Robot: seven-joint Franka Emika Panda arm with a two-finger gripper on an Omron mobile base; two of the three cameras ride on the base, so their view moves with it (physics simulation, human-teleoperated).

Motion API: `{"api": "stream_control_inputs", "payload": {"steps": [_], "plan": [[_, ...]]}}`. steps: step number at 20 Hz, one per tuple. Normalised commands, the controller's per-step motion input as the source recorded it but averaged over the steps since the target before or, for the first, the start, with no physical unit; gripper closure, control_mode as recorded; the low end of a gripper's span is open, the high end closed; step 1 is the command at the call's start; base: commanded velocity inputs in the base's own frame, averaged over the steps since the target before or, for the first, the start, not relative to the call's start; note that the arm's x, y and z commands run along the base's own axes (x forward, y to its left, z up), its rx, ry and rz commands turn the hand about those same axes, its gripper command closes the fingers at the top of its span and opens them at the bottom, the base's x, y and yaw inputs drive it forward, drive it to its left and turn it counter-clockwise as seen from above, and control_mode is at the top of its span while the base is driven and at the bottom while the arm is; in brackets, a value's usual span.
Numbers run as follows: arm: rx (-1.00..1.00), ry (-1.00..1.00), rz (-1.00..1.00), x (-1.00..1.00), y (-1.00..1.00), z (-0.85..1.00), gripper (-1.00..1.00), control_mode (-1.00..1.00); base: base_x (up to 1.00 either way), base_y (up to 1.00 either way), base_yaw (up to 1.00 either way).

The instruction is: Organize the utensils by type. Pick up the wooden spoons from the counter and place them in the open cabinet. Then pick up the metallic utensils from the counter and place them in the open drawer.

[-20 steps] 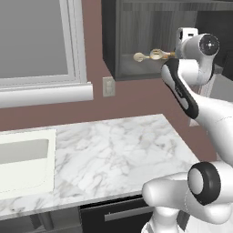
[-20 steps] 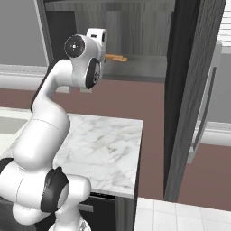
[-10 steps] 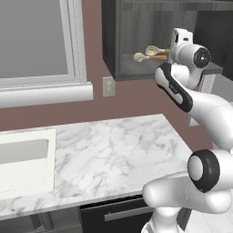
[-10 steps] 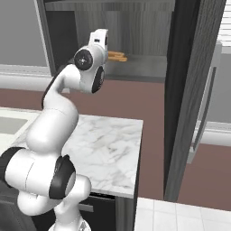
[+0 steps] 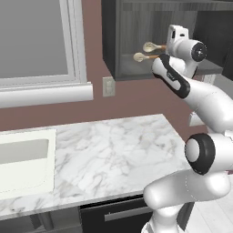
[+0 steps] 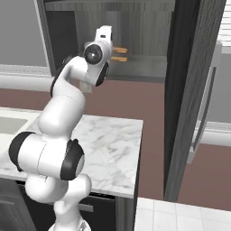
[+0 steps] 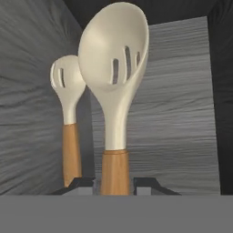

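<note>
Cabinet (image 5: 136,41): open, on the wall above the surface (image 5: 104,150), right of the window (image 5: 36,41).
Gripper (image 7: 114,184): raised at the cabinet's opening, jaws closed on the handle of one wooden spoon (image 7: 116,91).
Second wooden spoon (image 7: 68,104): beside the held one, to its left in the hand view, bowl pointing into the cabinet.
Sink (image 5: 22,159): set in the surface at its left end.
Outlet (image 5: 108,86): on the wall, below the cabinet's left corner.

wooden spoons (image 7: 113,104) | two, pale slotted bowls, tan handles | side by side inside cabinet (image 5: 136,41) (one held)
</note>
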Motion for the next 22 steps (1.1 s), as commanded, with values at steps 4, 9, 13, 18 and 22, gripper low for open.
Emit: {"api": "stream_control_inputs", "payload": {"steps": [4,9,13,18,22], "plan": [[-0.01,0.12,0.08,0.23,0.00,-0.05,1.00,-1.00,0.00,0.00,0.00],[-0.03,0.03,0.09,0.22,0.03,-0.17,1.00,-1.00,0.00,0.00,0.00],[-0.05,0.00,0.09,0.18,0.04,-0.26,1.00,-1.00,0.00,0.00,0.00],[-0.06,0.00,0.06,0.15,0.02,-0.31,1.00,-1.00,0.00,0.00,0.00],[-0.03,0.02,0.03,0.30,0.00,-0.31,1.00,-1.00,0.00,0.00,0.00]]}}
